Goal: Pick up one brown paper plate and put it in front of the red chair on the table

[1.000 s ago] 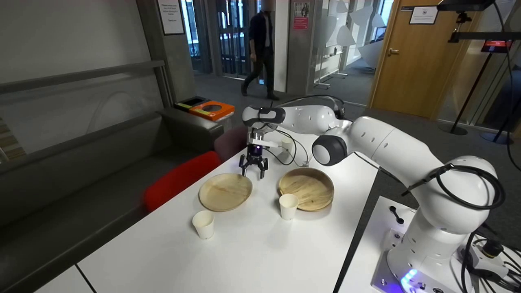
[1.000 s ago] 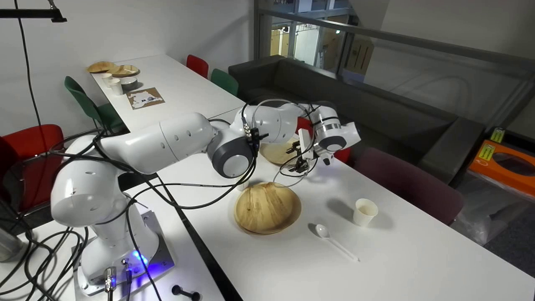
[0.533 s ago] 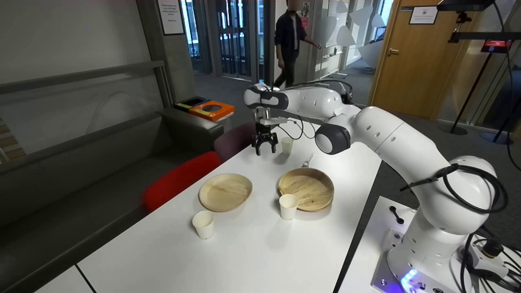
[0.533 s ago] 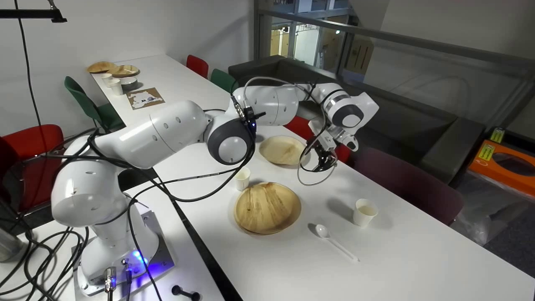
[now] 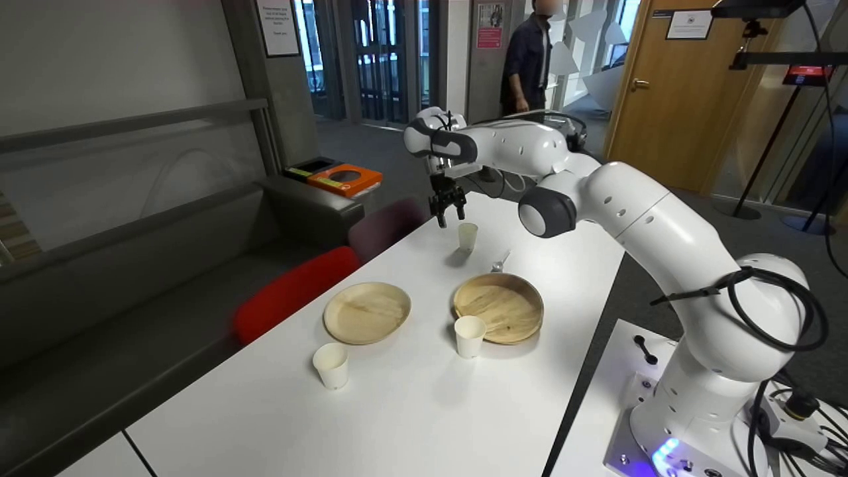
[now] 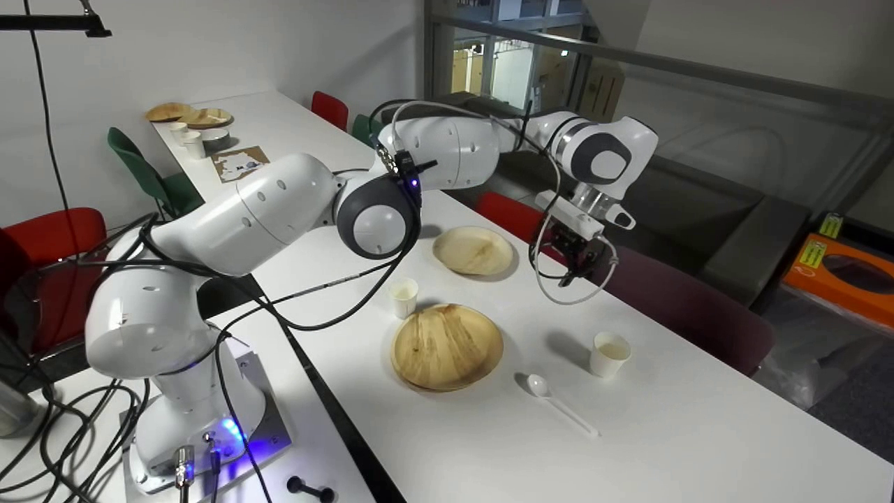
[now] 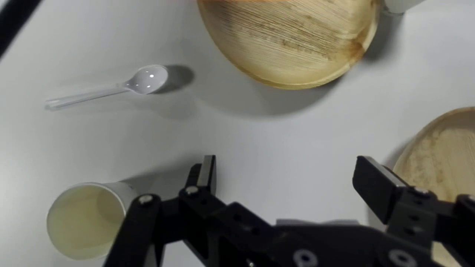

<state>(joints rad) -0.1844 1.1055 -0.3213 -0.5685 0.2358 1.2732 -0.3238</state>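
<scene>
Brown paper plate (image 5: 368,313) lies near chair-side edge of counter (image 5: 377,417), before red chair (image 5: 295,288). Pincer (image 7: 289,172) spread, empty, above counter between plate and white cup (image 7: 87,220). Placement appears complete; lift straight, clearing cup.

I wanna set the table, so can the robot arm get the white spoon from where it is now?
Probably yes. The claw is open and holding nothing, and nothing covers the white spoon on the table. The claw would likely have to go across and down, minding the nearby cup.
</scene>
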